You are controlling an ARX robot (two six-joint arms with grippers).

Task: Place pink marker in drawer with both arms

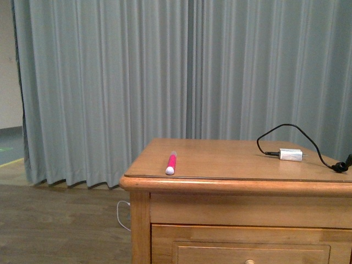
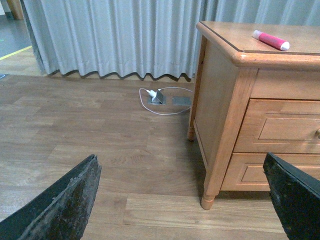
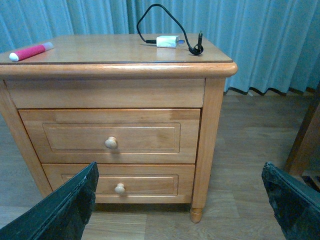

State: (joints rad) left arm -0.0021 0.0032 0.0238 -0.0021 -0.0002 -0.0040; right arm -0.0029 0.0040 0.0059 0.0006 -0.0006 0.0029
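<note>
Pink marker [image 1: 171, 164] [image 2: 270, 40] [image 3: 30, 51]: lying flat on the cabinet top, near its front left corner, white end toward the front edge; touched by nothing.
Cabinet [image 1: 220, 184] [image 2: 220, 100] [image 3: 210, 125]: honey-brown wood, rounded top edge, turned feet, standing on the floor in front of the curtain.
Drawer [image 3: 75, 137] [image 2: 285, 127] [image 1: 250, 247]: uppermost of two, fully closed, front flush with the cabinet face; only the upper strip seen in the front view.
Knob [image 3: 111, 143]: round, wooden, centred on the drawer front.
Lower drawer [image 3: 150, 184]: likewise closed, directly beneath.
Left fingers [image 2: 60, 202]: spread wide and released, nothing between them, low over the floor, off the cabinet's left corner.
Right fingers [image 3: 57, 210]: spread wide and released, empty, facing the cabinet front, well apart from it.
Charger [image 1: 290, 154] [image 3: 167, 41]: small white block on the right part of the top, well apart from the marker.
Cable [image 1: 286, 127] [image 3: 160, 15]: black, looping up from the charger, ending in a coil near the right edge.
Curtain [image 1: 110, 82]: grey-blue, pleated, hanging to the floor.
Floor [image 2: 100, 125]: wood-pattern planks.
Socket box [image 2: 159, 96]: apparently a raised floor outlet with a white plug and cord, left of the cabinet.
</note>
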